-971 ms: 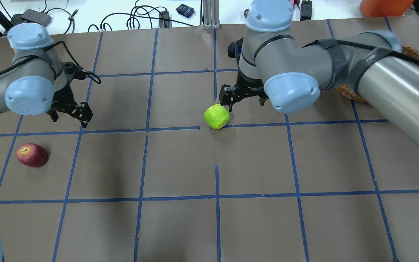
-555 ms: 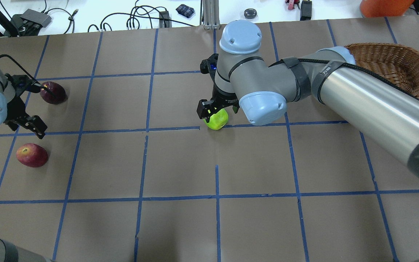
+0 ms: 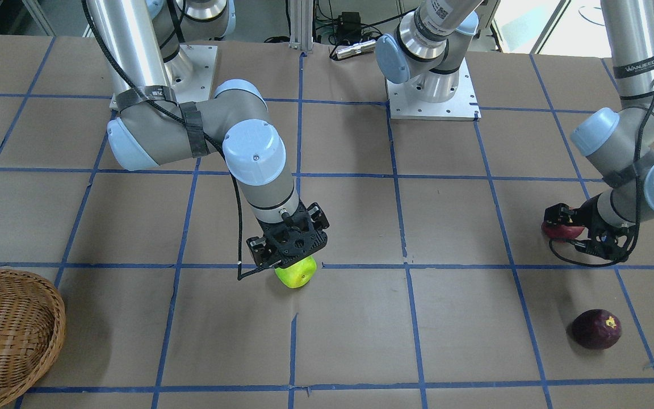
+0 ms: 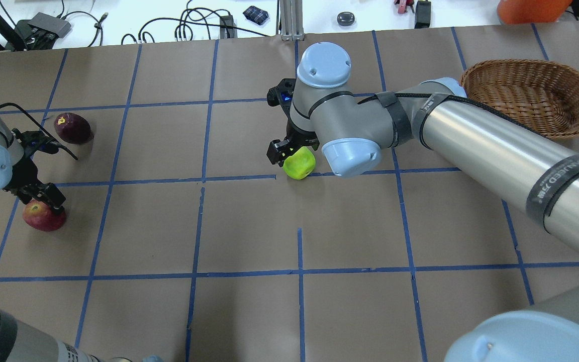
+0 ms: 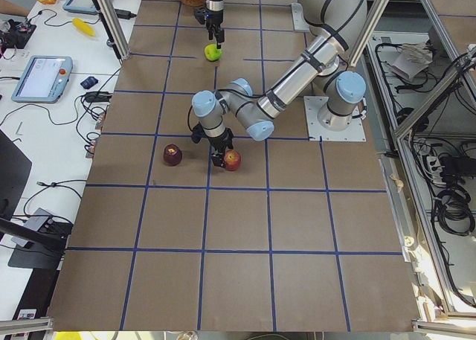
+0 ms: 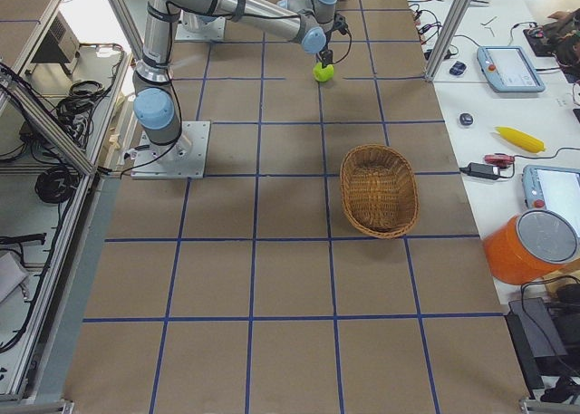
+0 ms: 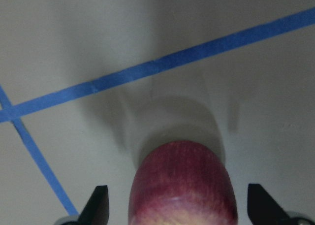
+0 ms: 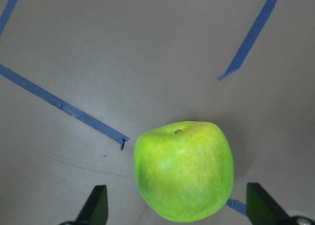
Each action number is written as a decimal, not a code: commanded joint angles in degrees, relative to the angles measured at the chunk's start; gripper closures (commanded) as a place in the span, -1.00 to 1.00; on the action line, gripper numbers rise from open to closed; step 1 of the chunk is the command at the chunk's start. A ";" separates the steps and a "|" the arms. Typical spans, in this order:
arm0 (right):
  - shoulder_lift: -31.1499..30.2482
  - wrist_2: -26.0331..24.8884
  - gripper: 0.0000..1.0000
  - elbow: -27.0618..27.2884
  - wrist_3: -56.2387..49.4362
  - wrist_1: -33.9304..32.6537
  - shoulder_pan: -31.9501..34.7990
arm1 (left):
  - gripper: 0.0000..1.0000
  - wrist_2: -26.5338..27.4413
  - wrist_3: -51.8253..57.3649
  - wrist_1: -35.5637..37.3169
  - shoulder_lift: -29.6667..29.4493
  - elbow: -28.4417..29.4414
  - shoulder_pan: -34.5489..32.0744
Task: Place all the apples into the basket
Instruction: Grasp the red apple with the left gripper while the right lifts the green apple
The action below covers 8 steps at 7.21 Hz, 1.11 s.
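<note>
The brown paper-covered desk point(image 4: 249, 311), gridded with blue tape, carries everything. The long grey right arm point(image 4: 495, 146) stretches across it, past the broad light-brown woven wicker basket point(image 4: 531, 95); all three apples lie outside that basket. Within the last second both tools have come down over their targets. The right tool point(image 8: 178, 208) still hovers above the round yellow-green apple point(image 4: 299, 164) at mid-desk, released, with its fingertips wide of the fruit on each side. The left tool point(image 7: 179, 205), likewise spread, brackets the red apple point(image 4: 42, 216) near the desk's left end. The dark maroon apple point(image 4: 72, 127) lies near it, untouched. Both grasps look nearly ready to close, so the first carries seem close.
</note>
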 commanded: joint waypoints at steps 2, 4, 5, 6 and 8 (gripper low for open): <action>2.20 -1.71 -1.00 0.00 -0.07 -2.39 0.01 | -0.76 0.45 -0.26 0.50 -2.02 -0.16 0.09; 3.43 1.61 -1.00 0.00 0.99 -2.84 0.01 | 0.26 0.45 -2.79 -0.46 -0.62 0.89 -1.30; 4.13 1.63 -1.00 0.00 0.91 -3.01 0.01 | 0.26 -0.07 -10.73 -6.99 -0.01 4.98 -4.19; 4.40 1.54 -1.00 0.44 0.04 -3.28 0.01 | 0.26 -1.03 -21.07 -17.76 0.61 12.07 -8.83; 4.15 0.84 0.76 -0.08 -0.06 -2.14 -0.69 | 0.26 -10.13 -37.54 -28.74 1.84 20.03 -16.05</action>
